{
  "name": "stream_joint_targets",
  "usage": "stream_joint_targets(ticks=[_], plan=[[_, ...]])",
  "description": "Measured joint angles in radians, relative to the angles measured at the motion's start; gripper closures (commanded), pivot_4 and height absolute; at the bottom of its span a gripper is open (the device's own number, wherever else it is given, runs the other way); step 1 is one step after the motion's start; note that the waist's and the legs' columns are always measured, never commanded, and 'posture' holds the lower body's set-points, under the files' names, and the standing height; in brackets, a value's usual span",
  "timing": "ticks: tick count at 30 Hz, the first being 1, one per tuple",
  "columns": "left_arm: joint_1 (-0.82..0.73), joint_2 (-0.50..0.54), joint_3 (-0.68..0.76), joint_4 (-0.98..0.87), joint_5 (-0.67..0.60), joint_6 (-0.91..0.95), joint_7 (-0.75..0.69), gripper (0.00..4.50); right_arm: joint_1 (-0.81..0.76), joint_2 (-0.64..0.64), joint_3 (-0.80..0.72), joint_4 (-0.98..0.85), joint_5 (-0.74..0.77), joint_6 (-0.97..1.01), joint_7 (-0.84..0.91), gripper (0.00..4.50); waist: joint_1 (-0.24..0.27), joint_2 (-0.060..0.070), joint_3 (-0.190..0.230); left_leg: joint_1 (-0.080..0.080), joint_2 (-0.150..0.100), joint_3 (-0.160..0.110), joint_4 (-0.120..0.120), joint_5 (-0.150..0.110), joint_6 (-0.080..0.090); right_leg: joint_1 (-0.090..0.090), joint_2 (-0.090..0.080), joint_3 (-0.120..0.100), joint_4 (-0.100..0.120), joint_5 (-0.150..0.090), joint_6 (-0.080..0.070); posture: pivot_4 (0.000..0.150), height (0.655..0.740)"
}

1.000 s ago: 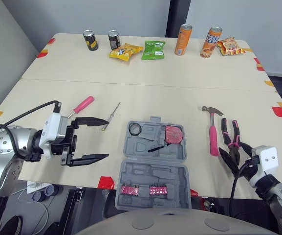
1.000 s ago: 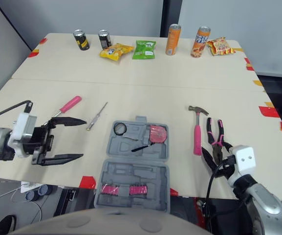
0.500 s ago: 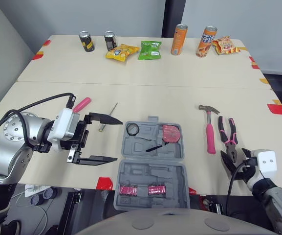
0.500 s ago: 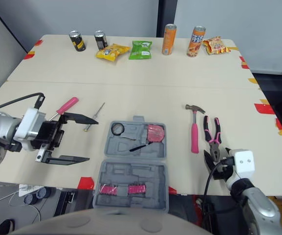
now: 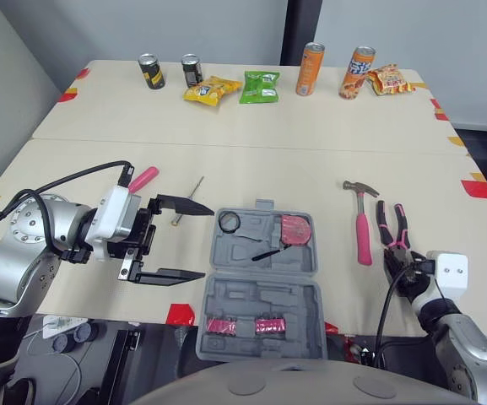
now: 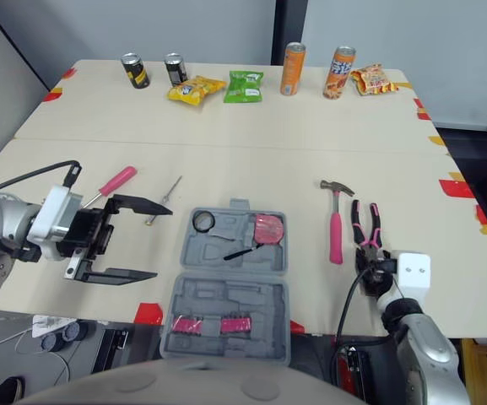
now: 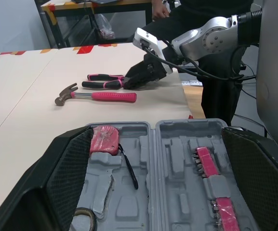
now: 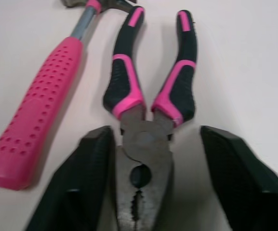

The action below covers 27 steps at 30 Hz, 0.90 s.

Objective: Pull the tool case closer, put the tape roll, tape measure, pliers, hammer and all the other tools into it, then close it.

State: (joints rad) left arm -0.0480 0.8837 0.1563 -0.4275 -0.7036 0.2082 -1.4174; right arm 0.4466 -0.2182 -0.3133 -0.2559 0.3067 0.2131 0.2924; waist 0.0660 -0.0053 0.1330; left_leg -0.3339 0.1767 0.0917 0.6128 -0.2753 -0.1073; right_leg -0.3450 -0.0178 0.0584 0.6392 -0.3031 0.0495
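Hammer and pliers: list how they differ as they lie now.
The hammer has one all-pink grip; the pliers have two black-and-pink grips, splayed. The hammer's head points away from the robot, the pliers' head toward it. The hammer lies free; the pliers' head sits between the fingers of the open right end effector. Both lie flat on the table.

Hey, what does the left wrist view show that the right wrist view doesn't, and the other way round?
Extra in the left wrist view: the open tool case holding the tape measure and tape roll, plus the right gripper from outside. Extra in the right wrist view: the toothed head of the pliers between the right gripper's open fingers. Shared: the pliers and hammer side by side on the table.
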Motion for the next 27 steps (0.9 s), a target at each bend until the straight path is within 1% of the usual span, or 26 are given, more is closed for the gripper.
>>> stream_joint_targets(ticks=[2,3,12,16,20,23,27], plan=[[0.000,0.000,0.000,0.000,0.000,0.001,0.004,0.00,-0.004,-0.001,-0.003,0.009,-0.002,-0.006,-0.003,3.28,-0.001,0.000,0.000,0.000,0.000,0.000,0.000,0.001,-0.001,0.000,0.000,0.000,0.000,0.000,0.000,0.150,0.7400],[0.000,0.000,0.000,0.000,-0.001,0.001,0.005,0.00,-0.004,-0.001,-0.005,0.011,-0.002,-0.009,-0.006,3.49,-0.002,0.000,0.000,0.000,0.000,-0.001,0.000,0.001,-0.001,0.000,0.000,-0.001,0.001,0.000,0.000,0.150,0.7400],[-0.001,-0.003,0.000,0.000,-0.009,0.003,0.010,0.00,-0.007,-0.002,-0.004,0.029,-0.002,-0.033,0.000,3.49,-0.002,0.000,0.000,0.000,0.000,-0.001,0.000,0.002,0.000,0.000,0.000,-0.001,0.001,0.000,-0.001,0.150,0.7400],[-0.001,-0.007,0.000,0.000,-0.010,0.008,0.014,0.00,-0.015,-0.033,-0.004,0.056,-0.013,-0.068,0.027,3.49,-0.002,0.001,0.000,0.000,-0.001,-0.001,0.000,0.002,0.000,0.000,-0.001,-0.001,0.002,0.000,-0.001,0.150,0.7400],[-0.001,-0.010,0.001,0.000,-0.012,0.012,0.019,0.00,-0.026,-0.111,-0.022,0.092,-0.019,-0.120,0.100,3.49,-0.002,0.002,0.001,-0.001,-0.001,-0.001,0.000,0.002,0.000,0.000,-0.001,-0.001,0.002,0.000,-0.001,0.150,0.7400],[0.000,-0.010,0.006,0.000,-0.012,0.012,0.019,0.00,-0.035,-0.165,-0.046,0.092,0.005,-0.151,0.168,3.49,-0.001,0.004,0.002,-0.001,-0.001,-0.001,0.001,0.002,0.000,0.000,-0.001,-0.001,0.002,0.000,-0.001,0.150,0.7400],[0.002,-0.010,0.023,0.001,-0.013,0.012,0.019,0.00,-0.034,-0.283,-0.046,0.065,0.055,-0.184,0.347,3.49,-0.002,0.004,0.003,-0.001,-0.001,-0.001,0.001,0.003,0.001,0.001,-0.001,-0.001,0.002,0.000,-0.001,0.150,0.7400]])
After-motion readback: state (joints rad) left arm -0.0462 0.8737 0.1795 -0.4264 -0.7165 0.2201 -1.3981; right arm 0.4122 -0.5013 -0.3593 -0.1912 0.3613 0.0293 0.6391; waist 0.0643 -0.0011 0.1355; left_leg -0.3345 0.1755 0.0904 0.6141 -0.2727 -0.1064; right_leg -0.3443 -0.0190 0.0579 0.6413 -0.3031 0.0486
